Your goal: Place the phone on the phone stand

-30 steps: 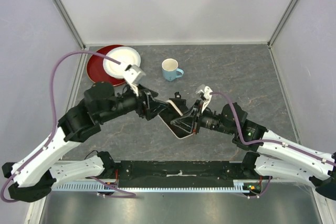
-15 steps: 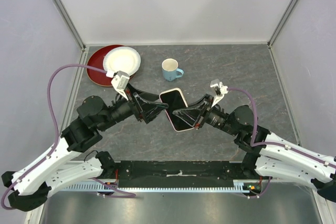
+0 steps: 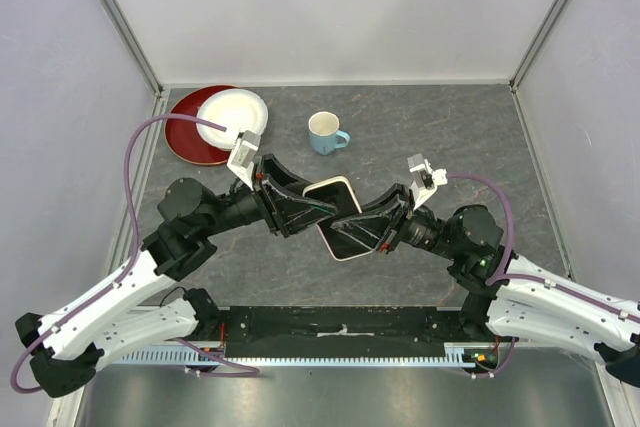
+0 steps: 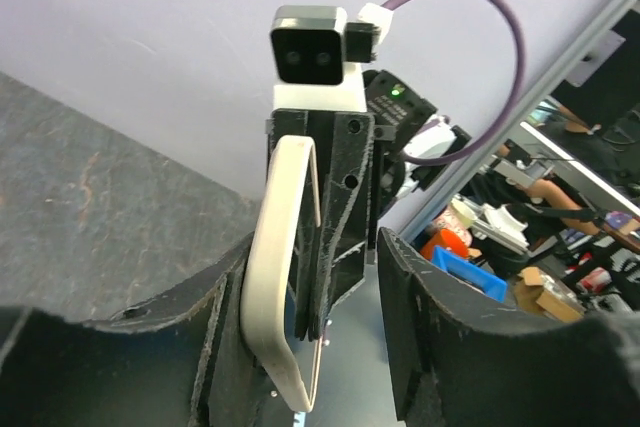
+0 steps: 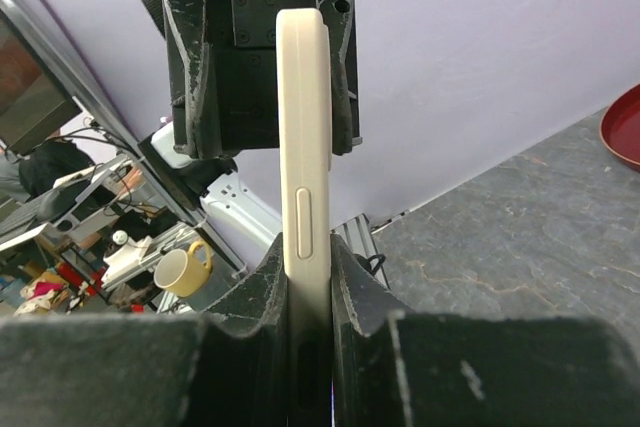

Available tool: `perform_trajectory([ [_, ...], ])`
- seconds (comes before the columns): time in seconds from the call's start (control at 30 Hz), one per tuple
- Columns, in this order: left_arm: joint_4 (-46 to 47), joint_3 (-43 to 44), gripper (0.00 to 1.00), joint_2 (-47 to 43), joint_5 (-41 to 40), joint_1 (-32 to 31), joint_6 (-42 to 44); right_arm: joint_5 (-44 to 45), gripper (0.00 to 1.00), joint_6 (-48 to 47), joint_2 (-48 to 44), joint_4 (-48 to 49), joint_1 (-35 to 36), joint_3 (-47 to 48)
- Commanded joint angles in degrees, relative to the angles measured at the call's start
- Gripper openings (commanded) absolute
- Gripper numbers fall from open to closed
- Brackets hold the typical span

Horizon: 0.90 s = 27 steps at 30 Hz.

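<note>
The phone [image 3: 340,219] is held up off the table between my two arms, dark face up and pale beige rim showing. My right gripper [image 3: 364,223] is shut on its near end; in the right wrist view the fingers [image 5: 258,282] pinch both faces of the phone [image 5: 304,147]. My left gripper [image 3: 316,209] is open around the phone's other end. In the left wrist view the phone [image 4: 283,247] lies against one finger, and the other finger [image 4: 440,332] stands apart from it. The phone stand is out of view.
A red plate [image 3: 183,135] carrying a white plate [image 3: 232,115] sits at the back left. A light blue mug [image 3: 324,132] stands behind the grippers. Grey enclosure walls close the back and both sides.
The right gripper has raised the phone and turned it flatter. The left arm has closed in, and its open fingers now straddle the phone's far end.
</note>
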Motion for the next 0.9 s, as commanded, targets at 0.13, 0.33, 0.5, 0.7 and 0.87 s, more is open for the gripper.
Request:
perform_trajectory([
  [0.13, 7.80, 1.66, 0.40, 3.19, 8.07, 0.51, -4.80, -2.23, 0.00, 1.24, 0.92, 8.02, 0.10, 0.34],
  [0.33, 5.52, 5.00, 0.11, 4.78, 12.99, 1.04, -0.77, -2.59, 0.00, 0.71, 3.12, 8.11, 0.10, 1.65],
  [0.5, 1.03, 7.21, 0.02, 3.73, 14.13, 3.84, 2.49, -2.24, 0.00, -1.83, 2.34, 3.55, 0.10, 1.65],
  [0.7, -11.15, 12.29, 0.02, 8.19, 14.75, 8.85, 8.63, 10.72, 0.68, -10.16, 0.23, -21.47, 0.02, 7.27],
  [0.87, -26.29, 18.63, 0.02, 12.16, 13.96, 13.16, 20.76, 25.33, 0.90, -15.10, -0.48, -45.00, 0.10, 12.28],
])
